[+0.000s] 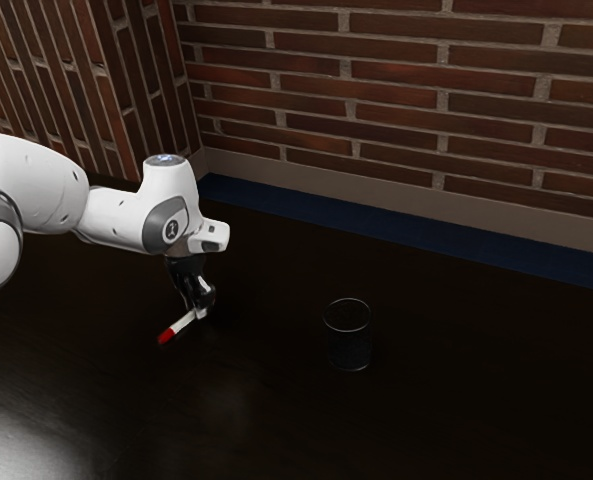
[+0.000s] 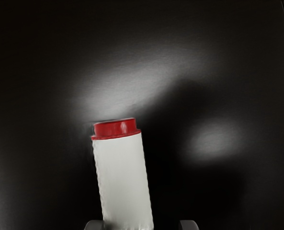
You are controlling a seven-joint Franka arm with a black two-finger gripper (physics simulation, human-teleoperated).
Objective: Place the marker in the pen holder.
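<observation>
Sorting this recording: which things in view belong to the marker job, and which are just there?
Part of the job:
- red-and-white marker, at the gripper
- pen holder, upright, apart from the marker

Just there:
- dark table, only the support
- brick wall
- blue strip along the wall's foot

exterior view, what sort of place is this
Most likely an indoor room, perhaps a loft-style workspace, though it is a simulated one. The brick wall, the pale baseboard along its foot and the dark tabletop that my arm reaches over suggest it.
</observation>
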